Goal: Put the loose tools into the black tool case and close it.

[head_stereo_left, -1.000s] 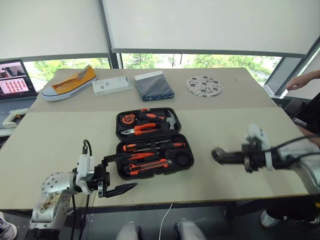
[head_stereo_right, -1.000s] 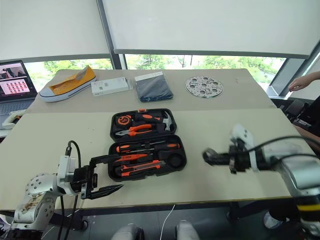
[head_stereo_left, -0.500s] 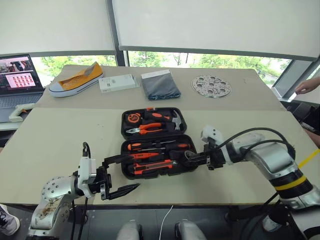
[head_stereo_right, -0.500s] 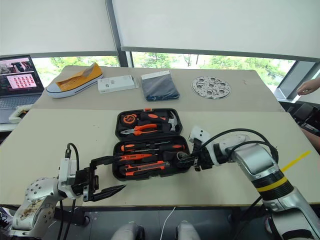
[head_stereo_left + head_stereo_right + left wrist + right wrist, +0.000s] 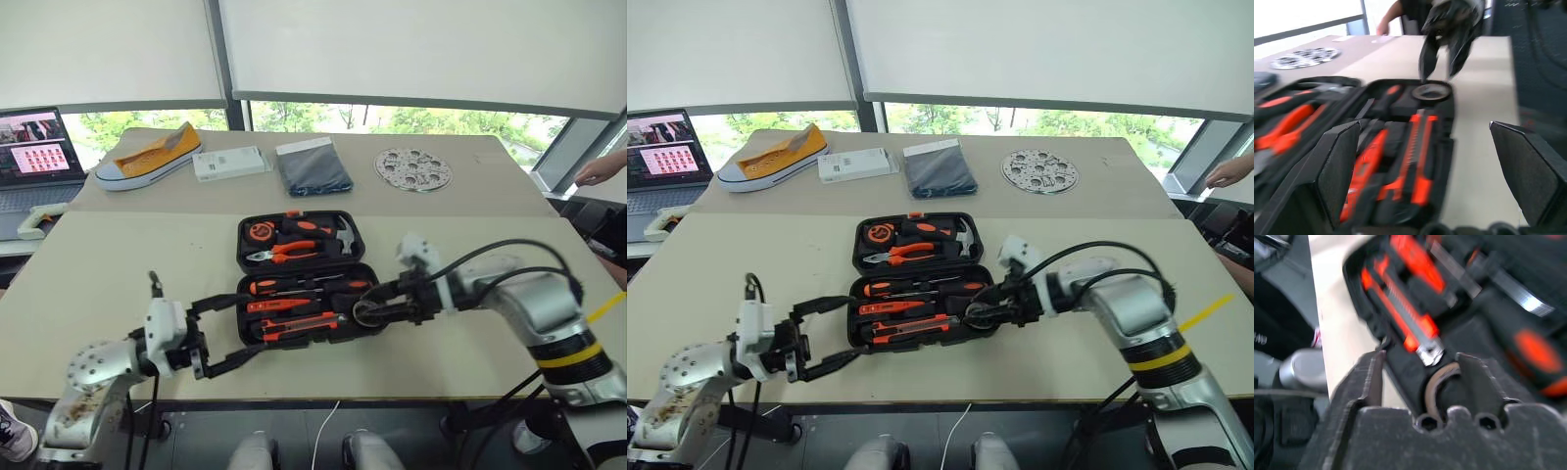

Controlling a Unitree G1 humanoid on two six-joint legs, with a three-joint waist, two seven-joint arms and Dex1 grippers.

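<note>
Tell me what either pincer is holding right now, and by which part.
Nothing. The left pincer hangs open near the black plastic tool case. The right pincer stands open over the small grey tape ring, which lies in its slot.

A: Where could a hand pass?

B: The near half of the table (image 5: 108, 284) is bare on both sides of the black tool case (image 5: 299, 279), so either flank gives room. The strip behind the case is free up to the shoe (image 5: 147, 157), white box (image 5: 230, 163), dark cloth (image 5: 313, 168) and perforated disc (image 5: 413, 168).

A: And what stands in the way?

B: The right gripper (image 5: 364, 313) sits at the case's right end, over the small grey tape ring (image 5: 1432, 91), fingers parted; I think 1 finger is inside the ring. The left gripper (image 5: 223, 331), spread wide, blocks the near-left corner. The opened lid (image 5: 294, 238) lies flat on the far side.
</note>
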